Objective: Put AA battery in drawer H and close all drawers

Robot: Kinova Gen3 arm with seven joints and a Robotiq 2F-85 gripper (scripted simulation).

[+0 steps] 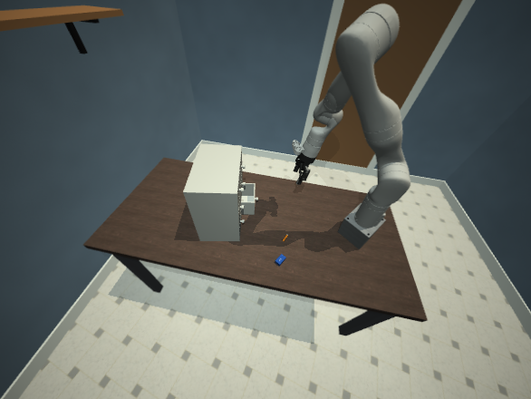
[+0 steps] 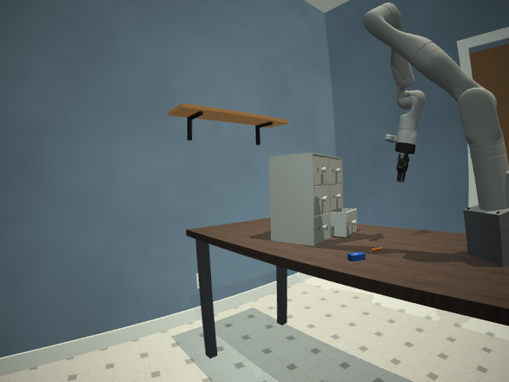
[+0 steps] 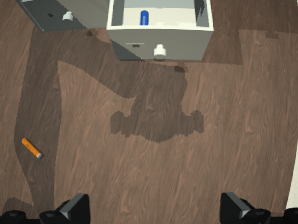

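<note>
The small white chest (image 1: 213, 190) (image 2: 295, 200) stands on the dark wooden table (image 1: 149, 204) (image 2: 413, 278). Its bottom drawer (image 1: 248, 194) (image 2: 345, 222) (image 3: 170, 42), on the side nearer the arm, is pulled out; the others look pushed in. I cannot read the drawer letters. A blue and white AA battery (image 3: 144, 17) lies inside the open drawer. My gripper (image 1: 301, 178) (image 2: 401, 175) (image 3: 155, 209) is open and empty. It hangs high above the table in front of the open drawer, pointing down.
A small orange stick (image 1: 285, 237) (image 2: 376, 249) (image 3: 31, 148) and a blue block (image 1: 280, 259) (image 2: 356, 256) lie on the table toward the front edge. The arm's grey base (image 1: 362, 228) (image 2: 486, 234) stands at the table's right end. A wall shelf (image 2: 228, 115) hangs above.
</note>
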